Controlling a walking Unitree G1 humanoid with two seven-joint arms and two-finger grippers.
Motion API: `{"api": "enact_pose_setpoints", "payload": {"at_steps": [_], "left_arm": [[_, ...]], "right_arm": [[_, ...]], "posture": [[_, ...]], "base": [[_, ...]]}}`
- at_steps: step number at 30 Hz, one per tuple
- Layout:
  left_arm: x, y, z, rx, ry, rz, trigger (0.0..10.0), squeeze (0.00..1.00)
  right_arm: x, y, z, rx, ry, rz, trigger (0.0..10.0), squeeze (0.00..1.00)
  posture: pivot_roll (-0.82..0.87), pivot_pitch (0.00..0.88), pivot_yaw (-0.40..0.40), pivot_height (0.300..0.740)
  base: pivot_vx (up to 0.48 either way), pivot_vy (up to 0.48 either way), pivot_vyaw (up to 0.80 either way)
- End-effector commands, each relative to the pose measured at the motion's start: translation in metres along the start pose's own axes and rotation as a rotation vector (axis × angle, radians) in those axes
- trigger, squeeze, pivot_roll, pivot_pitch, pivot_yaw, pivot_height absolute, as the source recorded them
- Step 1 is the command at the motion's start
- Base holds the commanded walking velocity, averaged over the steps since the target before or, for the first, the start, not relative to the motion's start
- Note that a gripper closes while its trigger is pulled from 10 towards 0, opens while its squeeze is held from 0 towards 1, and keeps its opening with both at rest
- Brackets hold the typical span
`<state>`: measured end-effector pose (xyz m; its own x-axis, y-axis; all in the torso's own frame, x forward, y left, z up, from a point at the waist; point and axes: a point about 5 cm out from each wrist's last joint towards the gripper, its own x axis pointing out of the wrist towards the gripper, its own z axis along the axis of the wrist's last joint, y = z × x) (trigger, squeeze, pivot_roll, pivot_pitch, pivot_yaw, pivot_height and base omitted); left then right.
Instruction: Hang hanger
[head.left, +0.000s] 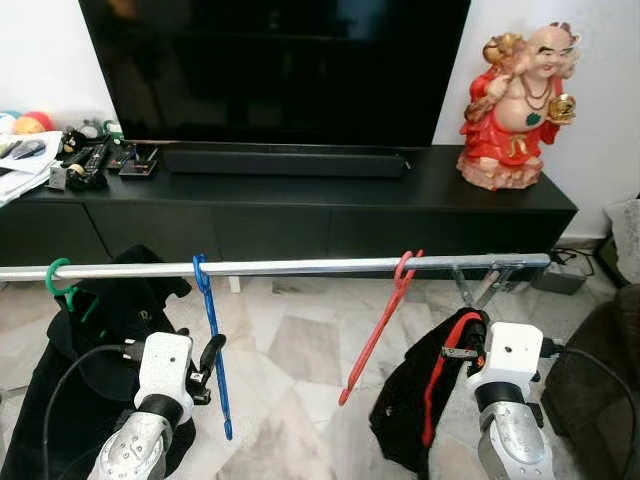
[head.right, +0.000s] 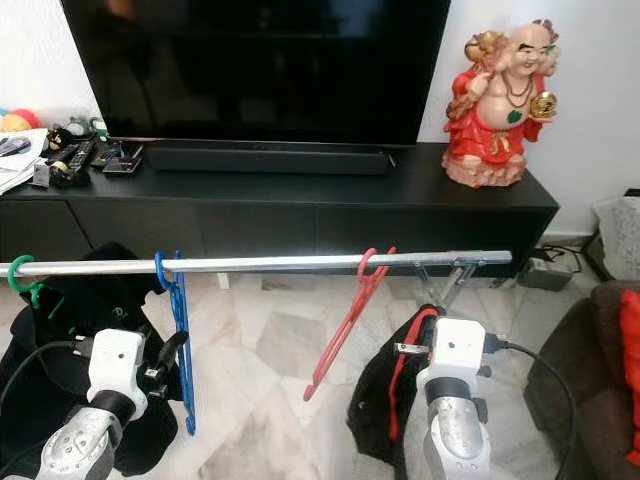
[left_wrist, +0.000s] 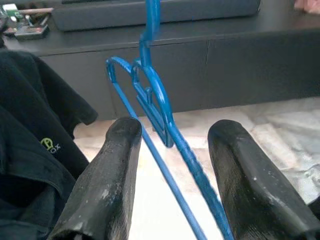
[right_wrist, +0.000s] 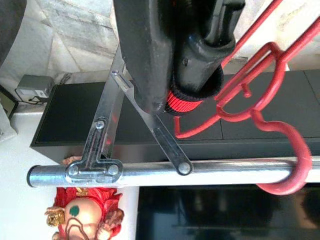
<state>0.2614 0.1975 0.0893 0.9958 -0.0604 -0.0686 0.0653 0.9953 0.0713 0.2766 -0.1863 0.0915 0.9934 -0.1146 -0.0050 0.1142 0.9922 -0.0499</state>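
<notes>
Along the silver rail (head.left: 280, 267) standing in front of the black TV bench (head.left: 300, 205), three hangers are hanging. A green hanger (head.left: 58, 283) is sitting at the rail's left end with a black garment (head.left: 90, 330) drooping from it. A blue hanger (head.left: 212, 340) is hooked a little further along, hanging straight down, and a red hanger (head.left: 380, 325) is hooked nearer the right end, slanting down and to the left.

The left gripper (left_wrist: 170, 185) is reaching up beside the blue hanger with its two black fingers (left_wrist: 107, 185) spread wide; in the left wrist view the blue frame is running through the gap between them, and I cannot tell whether either finger is touching it. So that hand is standing released, not squeezing anything.

The right gripper (right_wrist: 195, 45) is working below the rail's right end, near the folding bracket (right_wrist: 107, 150) under the rail. It is clenched on a black and red cloth (head.left: 430, 390), which is dangling from it toward the marble floor (head.left: 300, 350). In the right wrist view the fingers are pinching a red-trimmed edge of that cloth just beside the red hanger's neck, with the red hook curling over the rail.

On the bench's right corner a red laughing Buddha figure (head.left: 515, 105) is standing, remote controls (head.left: 95, 160) are lying at the left edge, and a soundbar (head.left: 285, 162) is stretching along under the dark television (head.left: 275, 65).
</notes>
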Motion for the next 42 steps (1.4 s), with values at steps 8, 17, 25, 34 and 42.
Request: {"api": "enact_pose_setpoints", "payload": {"at_steps": [8, 17, 25, 34, 42], "left_arm": [[0.020, 0.006, 0.014, -0.001, 0.126, 0.031, 10.0, 0.00], [0.037, 0.002, 0.025, -0.082, 0.206, 0.010, 10.0, 0.00], [0.043, -0.017, 0.033, -0.042, 0.289, -0.138, 10.0, 0.00], [0.058, -0.010, 0.022, 0.026, 0.361, 0.042, 10.0, 0.00], [0.071, -0.012, 0.021, 0.012, 0.384, 0.093, 10.0, 0.00]], "right_arm": [[0.002, 0.002, 0.006, 0.007, -0.025, -0.002, 10.0, 0.00], [0.003, 0.002, 0.007, 0.009, -0.032, -0.006, 10.0, 0.00], [0.002, 0.003, 0.007, 0.009, -0.032, -0.001, 10.0, 0.00], [0.004, 0.003, 0.008, 0.008, -0.030, -0.001, 10.0, 0.00], [0.005, 0.003, 0.009, 0.009, -0.033, 0.000, 10.0, 0.00]], "posture": [[0.10, 0.049, -0.011, 0.740], [0.08, 0.039, -0.004, 0.740], [0.08, 0.040, -0.007, 0.740], [0.09, 0.059, -0.016, 0.740], [0.08, 0.066, -0.021, 0.740]], "base": [[0.000, 0.000, 0.00], [0.000, 0.000, 0.00], [0.000, 0.000, 0.00], [0.000, 0.000, 0.00], [0.000, 0.000, 0.00]]}}
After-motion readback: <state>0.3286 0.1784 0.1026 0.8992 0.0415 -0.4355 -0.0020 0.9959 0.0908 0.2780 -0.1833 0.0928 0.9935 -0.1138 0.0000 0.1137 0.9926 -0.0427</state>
